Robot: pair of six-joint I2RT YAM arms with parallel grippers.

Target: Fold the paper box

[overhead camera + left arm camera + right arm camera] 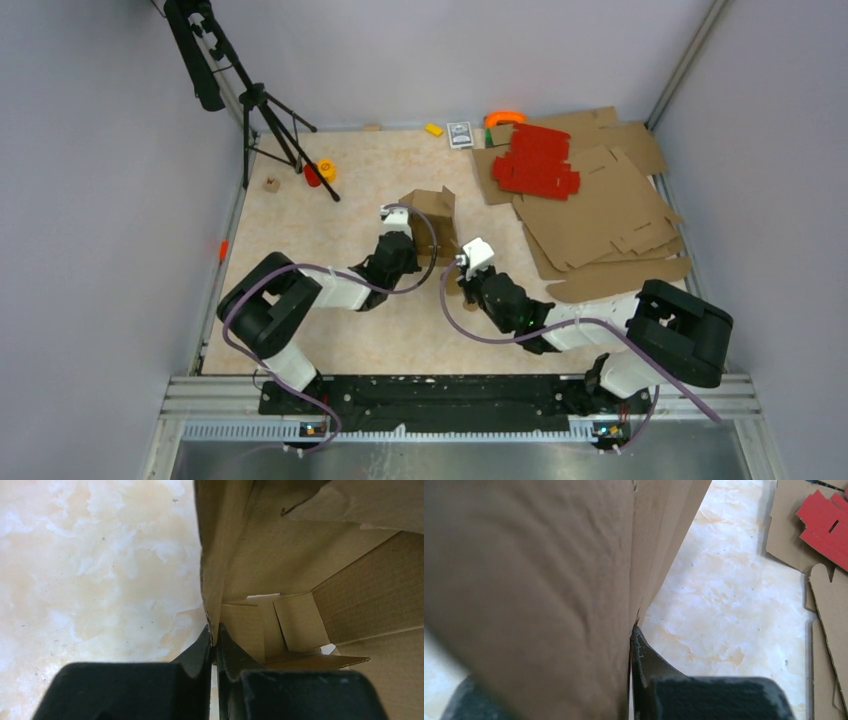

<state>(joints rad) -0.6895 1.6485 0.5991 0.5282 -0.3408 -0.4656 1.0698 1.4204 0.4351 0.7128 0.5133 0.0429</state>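
The box [432,212] stands half-raised near the middle of the table [300,230], between the two arms and well apart from the flat brown sheets [600,215] and red sheets [535,160] stacked at the far right. The left claw [214,636] is all but closed, pinching the near edge of one upright wall between its fingertips; past that wall the open inside of the box shows, where small inner flaps [295,622] are turned in but look loose. The right claw [631,632] is closed too, nipping the edge of a big panel on the box's other side; only one of its fingers [646,665] shows, the other hidden behind the card that fills most of that view; so both claws have hold of the box and nothing else. As I judge it, the step in hand is forming the body: the walls are up, but the corners look unsquared and the flaps untucked, so the task seems about midway. The next move calls for one claw to hold its wall as an anchor while the other lets go, shifts to a loose flap and presses it over along its crease. Thin card held by its edge may buckle or tear, and the light box may slide on the smooth table, so the push should be slow and follow the fold.
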